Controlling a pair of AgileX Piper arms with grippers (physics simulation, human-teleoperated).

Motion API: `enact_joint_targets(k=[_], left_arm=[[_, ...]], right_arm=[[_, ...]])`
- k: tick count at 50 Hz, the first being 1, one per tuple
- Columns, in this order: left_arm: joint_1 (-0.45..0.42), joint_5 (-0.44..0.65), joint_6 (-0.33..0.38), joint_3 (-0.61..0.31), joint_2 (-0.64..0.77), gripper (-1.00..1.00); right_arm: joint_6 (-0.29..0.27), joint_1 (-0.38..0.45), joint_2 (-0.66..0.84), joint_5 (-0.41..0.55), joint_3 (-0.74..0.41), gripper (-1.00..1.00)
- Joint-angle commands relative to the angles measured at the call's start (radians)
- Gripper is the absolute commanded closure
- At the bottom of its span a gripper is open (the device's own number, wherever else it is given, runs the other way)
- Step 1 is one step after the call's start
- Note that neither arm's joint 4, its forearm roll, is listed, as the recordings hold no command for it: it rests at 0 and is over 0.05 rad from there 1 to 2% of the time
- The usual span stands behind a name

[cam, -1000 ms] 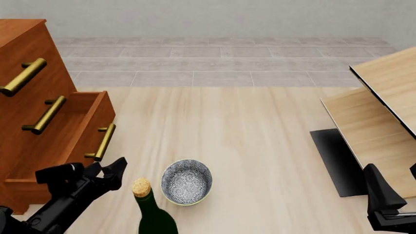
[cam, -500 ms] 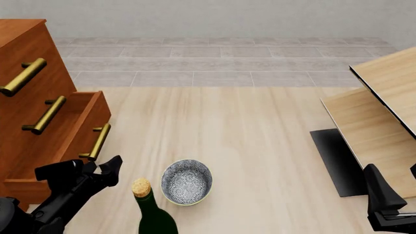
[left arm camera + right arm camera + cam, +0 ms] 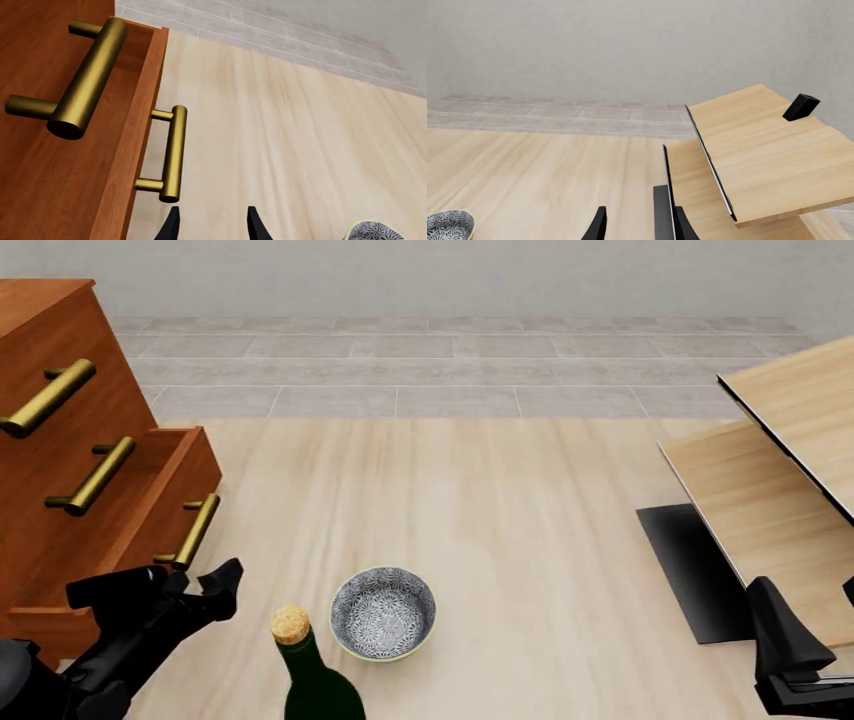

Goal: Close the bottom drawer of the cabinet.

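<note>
The reddish-brown cabinet (image 3: 54,360) stands at the left. Its bottom drawer (image 3: 154,510) still sticks out a little, brass handle (image 3: 196,530) facing the floor space. My left gripper (image 3: 200,577) is open and empty, right at the near end of the drawer's front, just below the handle. In the left wrist view the fingertips (image 3: 172,224) sit close under the handle (image 3: 175,150), beside the drawer's front edge (image 3: 140,115). My right gripper (image 3: 801,640) is open and empty at the lower right, far from the cabinet.
A dark green corked bottle (image 3: 314,680) and a patterned bowl (image 3: 383,612) stand just right of my left arm. Pale light-wood furniture (image 3: 787,440) on a black base tilts at the right, close to my right gripper (image 3: 639,225).
The bottom drawer has slid further into the cabinet. My left gripper has moved left with its front. The right arm has not moved.
</note>
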Motion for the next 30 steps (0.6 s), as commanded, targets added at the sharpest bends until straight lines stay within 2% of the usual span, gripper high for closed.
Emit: enact_joint_targets(k=[1,28,30], left_arm=[[0.032,0.002,0.021,-0.003,0.011,-1.0],[0.065,0.033,0.06,-0.003,-0.015,-1.0],[0.079,0.043,0.079,-0.008,-0.022,-1.0]], right_arm=[[-0.001,0.0,0.0,0.0,0.0,-1.0],[0.005,0.002,0.012,-0.008,0.0,-1.0],[0.005,0.002,0.013,-0.01,0.0,-1.0]])
